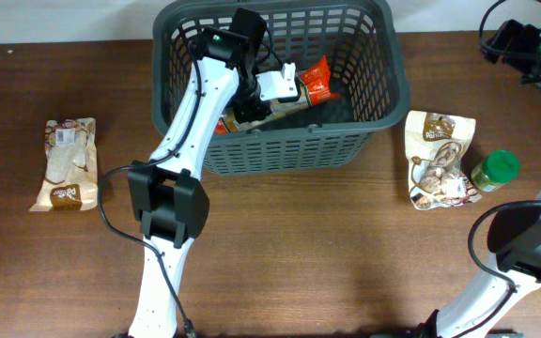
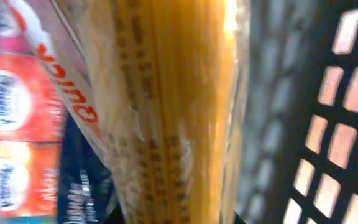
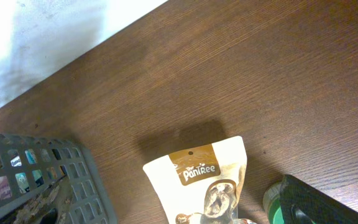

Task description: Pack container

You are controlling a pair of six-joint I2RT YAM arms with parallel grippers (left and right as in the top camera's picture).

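overhead: left hand [image 1: 248, 111] inside the container [image 1: 299, 150].

Even bright light, soft shadows on table [image 1: 346, 235], left wrist view badly blurred, right wrist sharp

a snack bag [image 1: 64, 164] lies apart; a brown pouch [image 1: 439, 158] beside a green-lidded jar [image 1: 496, 170].

left arm [image 1: 184, 113] showing white links, black joints | green light [image 1: 216, 38] glowing | black cable [image 1: 100, 202] looping | right arm [image 1: 526, 246] looking alike
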